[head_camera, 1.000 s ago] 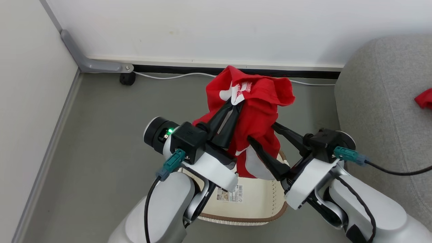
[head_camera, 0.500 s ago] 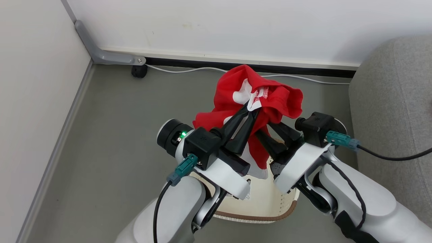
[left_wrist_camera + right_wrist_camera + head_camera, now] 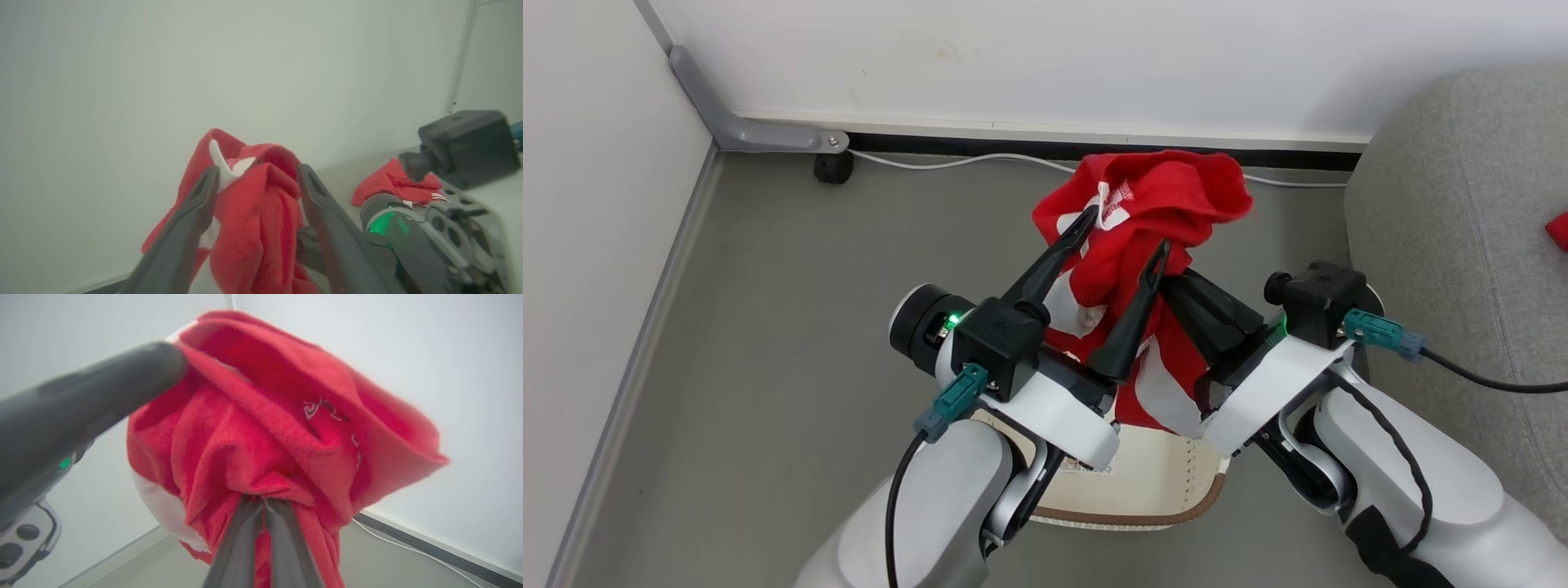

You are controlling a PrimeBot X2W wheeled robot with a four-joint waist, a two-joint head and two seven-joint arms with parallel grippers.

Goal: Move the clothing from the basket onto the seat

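The left forearm [image 3: 947, 498] and the right forearm [image 3: 1421, 490] are being shown as rounded, glossy pale grey shells, each being capped by a white wrist plate. A black box-shaped left housing [image 3: 999, 343] and right housing [image 3: 1319, 298] are being carried above the plates. A teal left connector [image 3: 952, 396] and right connector [image 3: 1376, 333] are each being trailed by a black cable. A green light [image 3: 949, 320] is being lit beside a black cylinder [image 3: 913, 327]. The left claw [image 3: 1127, 229] and right claw [image 3: 263, 503] are each being formed by two long, dark, tapering fingers.
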